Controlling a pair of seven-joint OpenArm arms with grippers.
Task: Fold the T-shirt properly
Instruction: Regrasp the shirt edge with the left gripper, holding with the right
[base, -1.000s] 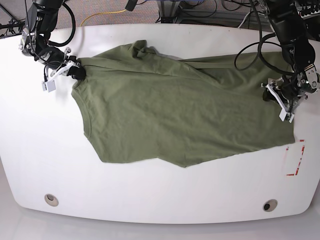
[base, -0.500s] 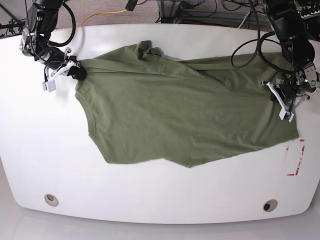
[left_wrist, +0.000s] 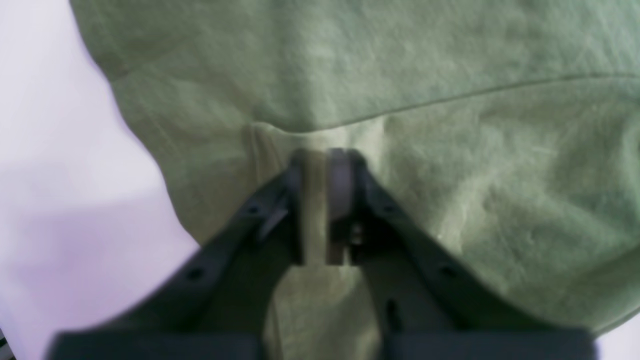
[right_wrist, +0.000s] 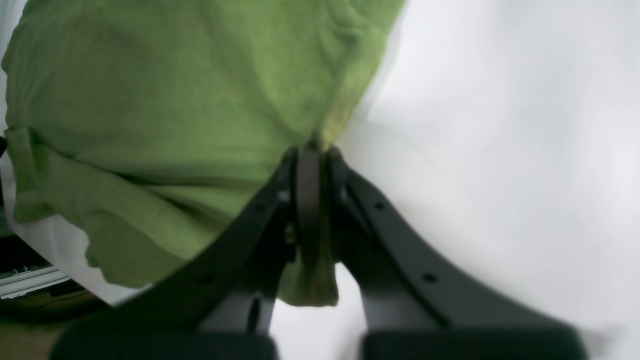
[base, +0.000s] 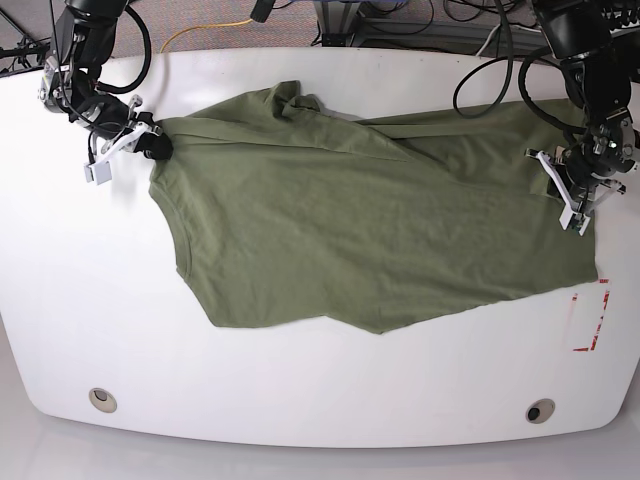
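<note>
- Base view shows the olive-green T-shirt (base: 370, 220) spread across the middle of a white table (base: 90, 300), reaching from the table's left part to near its right edge.
- It lies mostly flat in one layer, with loose wrinkles. A bunched lump of cloth sits at its far edge, and a long crease runs across the upper part toward the right.
- No neat fold shows yet; its outline is ragged, with a slanted near edge coming to a point near the middle. By my judgement the folding has barely started: the cloth is only being stretched out, and every fold is left to do.
- On the shirt's left end in that view, the right gripper (base: 152, 146) is clamped on the fabric edge. Right wrist view confirms it: the jaws are pressed together with a pinch of green cloth between them, and a flap hangs below.
- On the shirt's right end in that view, the left gripper (base: 572, 190) holds the cloth up off the table. Left wrist view shows its jaws nipped tight on a raised ridge of fabric, just below a seam line.
- Both arms thus hold opposite ends of the garment, with black cables looping above each.
- Beyond the shirt, red tape marks (base: 592, 318) sit near the table's right edge, just past the shirt's corner.
- Two round fittings (base: 102, 399) sit along the table's near edge, well apart.
</note>
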